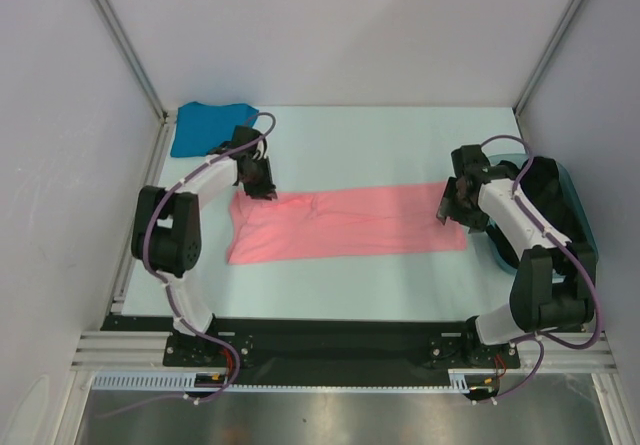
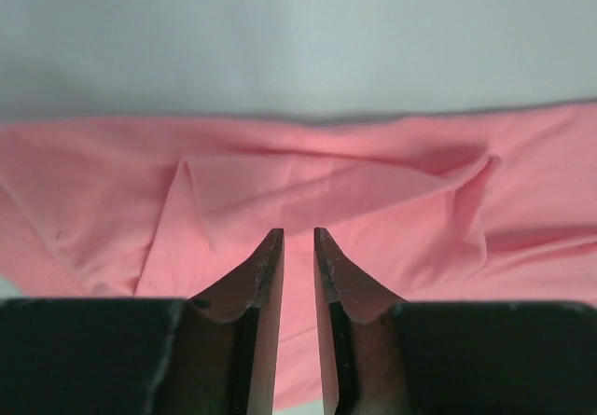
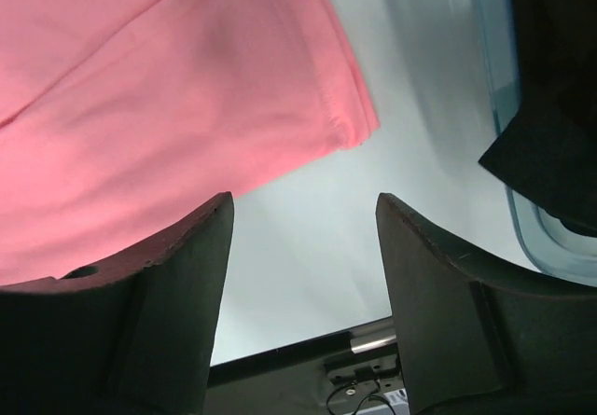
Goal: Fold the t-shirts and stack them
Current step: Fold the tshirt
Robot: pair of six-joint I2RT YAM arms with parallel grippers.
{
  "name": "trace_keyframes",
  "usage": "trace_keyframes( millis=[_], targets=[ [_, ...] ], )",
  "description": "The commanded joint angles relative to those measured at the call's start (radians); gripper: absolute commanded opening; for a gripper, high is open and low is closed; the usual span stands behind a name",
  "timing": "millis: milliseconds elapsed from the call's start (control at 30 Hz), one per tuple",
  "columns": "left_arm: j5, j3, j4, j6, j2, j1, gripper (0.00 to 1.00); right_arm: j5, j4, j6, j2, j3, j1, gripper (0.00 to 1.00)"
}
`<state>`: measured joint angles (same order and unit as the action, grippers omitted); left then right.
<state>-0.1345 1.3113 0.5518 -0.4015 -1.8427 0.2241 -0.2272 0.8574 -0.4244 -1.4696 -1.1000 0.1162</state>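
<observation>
The salmon pink t-shirt [image 1: 350, 223] lies flat as a long strip across the middle of the table. It crosses the left wrist view [image 2: 326, 177], rumpled at its far edge. My left gripper [image 1: 264, 191] is low over its far left corner; its jaws [image 2: 298, 233] stand a narrow gap apart with nothing between them. My right gripper [image 1: 449, 211] hovers at the shirt's right end, wide open and empty [image 3: 303, 205]; the shirt's hemmed corner [image 3: 345, 126] lies just beyond its fingers. The teal-blue t-shirt [image 1: 205, 125] lies folded flat at the far left corner.
A translucent teal tub [image 1: 580, 215] stands at the right edge beside the right arm, and its rim shows in the right wrist view [image 3: 499, 70]. White walls enclose the table on three sides. A black rail [image 1: 330, 337] runs along the near edge.
</observation>
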Motion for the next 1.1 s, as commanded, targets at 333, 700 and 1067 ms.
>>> trace_keyframes(
  millis=[333, 700, 1067],
  targets=[
    [-0.030, 0.077, -0.029, -0.048, -0.095, 0.054, 0.26, 0.003, 0.072, 0.029, 0.048, -0.032, 0.017, 0.68],
    [0.006, -0.063, -0.102, -0.091, 0.007, 0.080, 0.20, 0.014, 0.077, 0.030, 0.075, -0.003, 0.017, 0.68],
    [0.047, 0.151, -0.052, -0.054, -0.160, 0.087, 0.24, 0.023, 0.088, 0.030, 0.081, -0.009, 0.017, 0.68]
  ],
)
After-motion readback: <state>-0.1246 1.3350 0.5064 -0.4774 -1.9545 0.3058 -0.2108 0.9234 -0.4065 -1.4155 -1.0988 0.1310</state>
